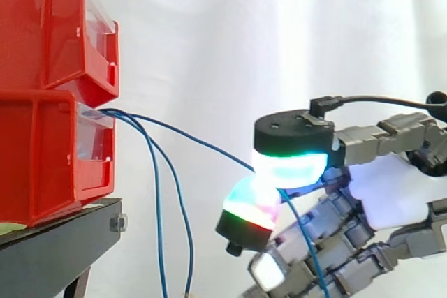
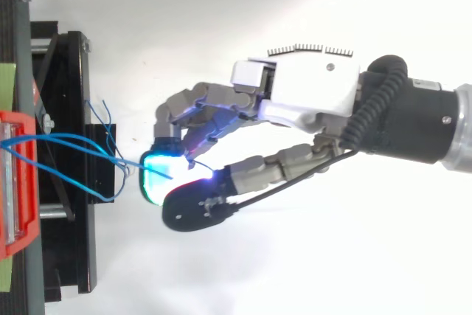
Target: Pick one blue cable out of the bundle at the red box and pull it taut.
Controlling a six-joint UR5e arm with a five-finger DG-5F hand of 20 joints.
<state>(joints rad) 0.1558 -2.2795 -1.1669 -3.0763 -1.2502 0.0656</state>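
Observation:
Several thin blue cables (image 1: 157, 193) come out of the lower red bin (image 1: 49, 158) at the left. One blue cable (image 1: 202, 143) runs rightward from the bin mouth in a shallow sag to my hand (image 2: 295, 94) and is pinched between two glowing fingertips (image 1: 290, 165). Its loose end hangs down past the fingers. The other cables droop straight down beside the stand. From above, the pinched cable (image 2: 88, 149) crosses from the red bin (image 2: 18, 182) to the cyan pad (image 2: 158, 175).
A second red bin (image 1: 56, 26) is stacked on the lower one, both on a black stand (image 1: 63, 242). A white curtain lies behind. Open space spreads to the right of the stand around my hand.

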